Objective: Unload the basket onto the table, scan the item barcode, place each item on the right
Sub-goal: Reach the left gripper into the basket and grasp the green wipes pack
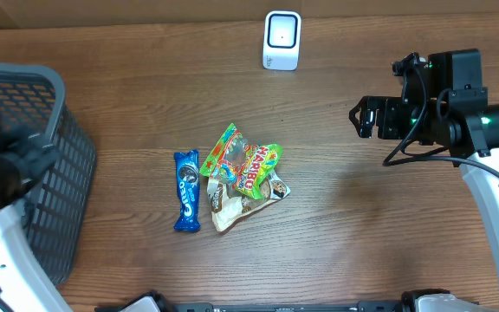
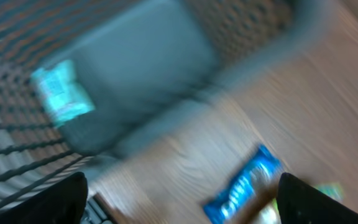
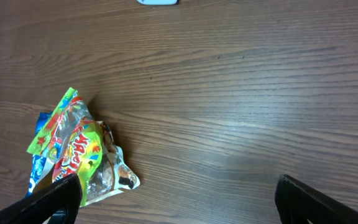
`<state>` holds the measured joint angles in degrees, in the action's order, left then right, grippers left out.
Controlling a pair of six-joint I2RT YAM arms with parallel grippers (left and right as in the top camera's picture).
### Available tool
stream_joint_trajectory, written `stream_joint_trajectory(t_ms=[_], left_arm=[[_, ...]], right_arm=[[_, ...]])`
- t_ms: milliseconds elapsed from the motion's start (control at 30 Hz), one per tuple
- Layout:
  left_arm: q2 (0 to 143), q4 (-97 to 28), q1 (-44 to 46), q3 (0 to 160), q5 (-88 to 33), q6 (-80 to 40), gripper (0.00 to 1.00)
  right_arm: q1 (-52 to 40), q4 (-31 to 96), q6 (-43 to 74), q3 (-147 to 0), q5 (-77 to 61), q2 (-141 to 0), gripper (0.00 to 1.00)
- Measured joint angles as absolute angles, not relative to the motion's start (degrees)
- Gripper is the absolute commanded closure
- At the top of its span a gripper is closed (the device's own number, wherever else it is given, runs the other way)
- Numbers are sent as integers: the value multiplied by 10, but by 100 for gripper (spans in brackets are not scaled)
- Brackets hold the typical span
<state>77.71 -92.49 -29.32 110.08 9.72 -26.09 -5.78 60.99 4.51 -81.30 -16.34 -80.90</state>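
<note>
While the left gripper [image 2: 182,205] and right gripper [image 3: 179,202] both hang empty with fingers spread wide, the Haribo bag [image 3: 73,146] and Oreo pack [image 2: 244,183] lie on the table [image 1: 362,225] between them.
The bag sits ahead of the right gripper, off toward one finger and well apart; the Oreo pack lies on the open table between the basket [image 2: 260,62] and the bag. Both look light, crinkly and slippery. The soft bag wants a pinch on an edge seam, the stiffer pack a grip across its width. The scanner [image 1: 281,39] stands farther ahead.
</note>
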Motion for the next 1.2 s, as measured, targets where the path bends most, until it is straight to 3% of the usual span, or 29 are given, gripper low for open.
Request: stream_joint_trajectory(t_ms=[200, 533, 900, 1200], left_arm=[[806, -812, -447, 979, 74, -261, 7], [874, -735, -560, 868, 59, -267, 4], [887, -545, -590, 692, 63, -272, 0], [907, -442, -590, 640, 74, -194, 0]], right_arm=[[-58, 608, 45, -813, -163, -809, 0], [-58, 610, 45, -813, -163, -809, 0], [-58, 610, 45, -813, -163, -809, 0], [-58, 613, 45, -813, -163, -809, 0]])
